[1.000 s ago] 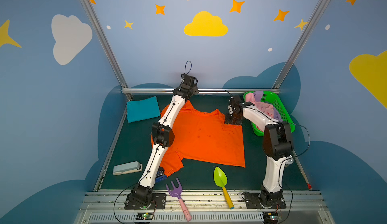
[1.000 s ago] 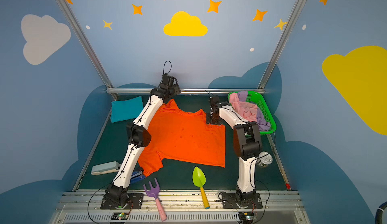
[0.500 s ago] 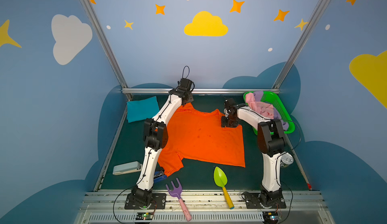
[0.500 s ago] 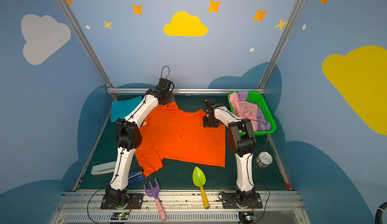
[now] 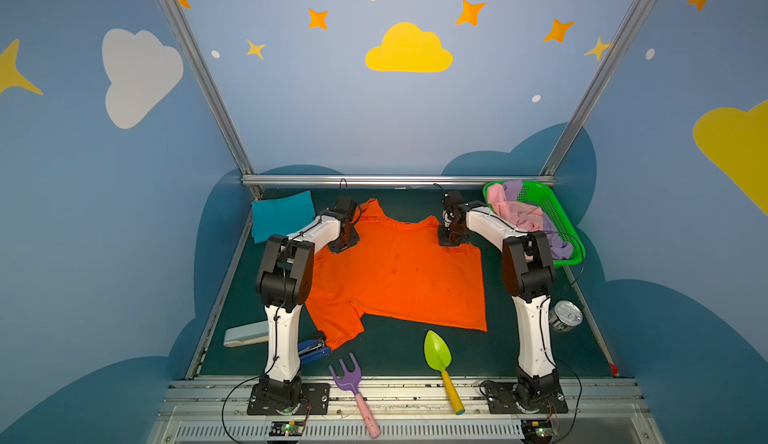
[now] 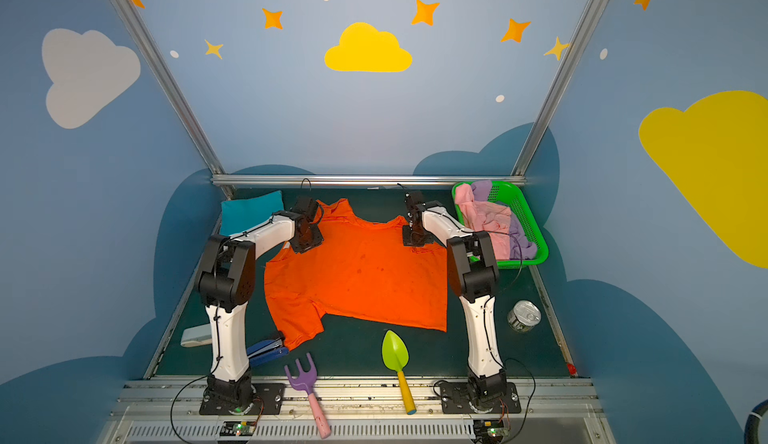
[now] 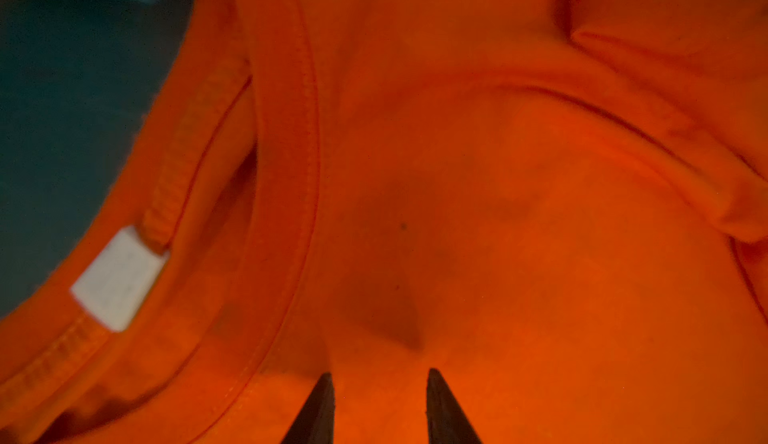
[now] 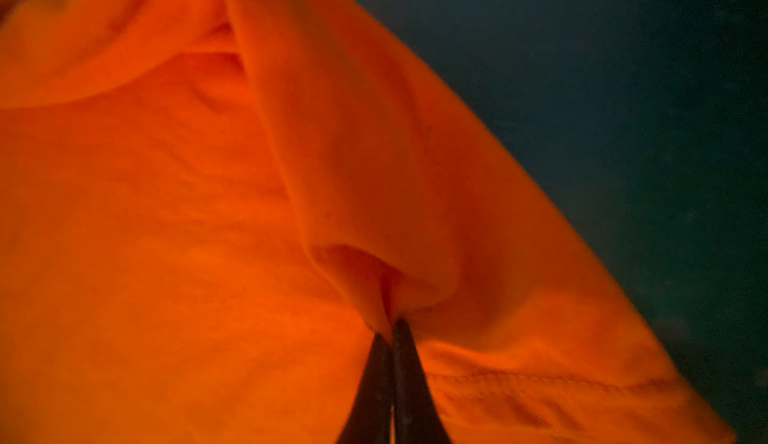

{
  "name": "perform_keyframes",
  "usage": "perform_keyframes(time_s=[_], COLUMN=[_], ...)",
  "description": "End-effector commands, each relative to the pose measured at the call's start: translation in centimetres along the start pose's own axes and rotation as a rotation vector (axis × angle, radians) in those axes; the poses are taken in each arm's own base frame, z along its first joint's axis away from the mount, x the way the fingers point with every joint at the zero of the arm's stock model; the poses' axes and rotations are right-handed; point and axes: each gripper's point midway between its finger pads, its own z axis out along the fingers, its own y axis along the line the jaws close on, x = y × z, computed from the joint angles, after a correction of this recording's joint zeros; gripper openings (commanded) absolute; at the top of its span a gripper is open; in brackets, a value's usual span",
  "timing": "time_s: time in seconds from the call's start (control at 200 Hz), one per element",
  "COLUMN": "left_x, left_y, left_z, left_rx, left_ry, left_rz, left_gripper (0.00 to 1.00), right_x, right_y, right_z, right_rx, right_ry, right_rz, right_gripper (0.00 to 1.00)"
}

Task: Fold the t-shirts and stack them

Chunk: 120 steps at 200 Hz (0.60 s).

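Observation:
An orange t-shirt (image 5: 399, 276) (image 6: 361, 280) lies spread on the dark green table, collar toward the back wall. My left gripper (image 5: 344, 247) (image 6: 308, 243) presses down on its left shoulder. In the left wrist view the gripper (image 7: 380, 373) has smooth orange cloth under its slightly parted fingers, some way right of the white neck label (image 7: 118, 280). My right gripper (image 5: 451, 242) (image 6: 415, 242) sits on the right shoulder. In the right wrist view it (image 8: 392, 330) is shut on a pinched fold near the sleeve hem. A folded teal t-shirt (image 5: 280, 213) lies at the back left. Pink (image 5: 519, 213) and lilac (image 5: 557, 246) t-shirts fill the basket.
The green basket (image 5: 559, 209) stands at the back right. Along the front lie a blue stapler (image 5: 311, 348), a white case (image 5: 245, 334), a purple toy rake (image 5: 351, 379) and a green trowel (image 5: 437, 352). A tin can (image 5: 565, 316) stands by the right arm.
The left gripper came down from the back edge onto the shirt's left shoulder and narrowed over the cloth. The right gripper shifted slightly and closed on the right shoulder.

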Motion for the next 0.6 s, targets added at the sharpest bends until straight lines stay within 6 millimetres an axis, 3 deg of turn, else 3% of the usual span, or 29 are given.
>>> perform_keyframes(time_s=[0.0, 0.115, 0.26, 0.32, 0.39, 0.506, 0.596], left_x=[2.0, 3.4, 5.1, 5.6, 5.9, 5.4, 4.6], left_y=[2.7, 4.0, 5.6, 6.2, 6.6, 6.4, 5.3], left_z=[1.3, 1.6, 1.6, 1.5, 1.2, 0.6, 0.1], left_rx=[-0.060, -0.071, -0.108, -0.118, -0.122, -0.113, -0.078], left_ry=[0.051, 0.072, 0.110, 0.119, 0.121, 0.109, 0.097], left_rz=[-0.058, -0.071, -0.064, -0.062, -0.061, -0.064, -0.076], left_gripper=[0.34, 0.32, 0.31, 0.31, 0.31, 0.31, 0.32], right_x=[-3.1, -6.7, -11.6, -13.1, -14.1, -14.8, -14.5], right_y=[-1.5, -3.5, -7.6, -9.0, -10.0, -10.2, -8.3], right_z=[-1.4, -3.2, -4.7, -5.3, -6.3, -9.2, -11.2], right_rx=[0.051, 0.101, 0.234, 0.277, 0.295, 0.292, 0.215], right_ry=[-0.070, -0.156, -0.308, -0.362, -0.398, -0.451, -0.481], right_rz=[0.019, 0.012, 0.084, 0.114, 0.136, 0.154, 0.135], right_gripper=[0.00, 0.00, 0.00, 0.24, 0.40, 0.46, 0.46])
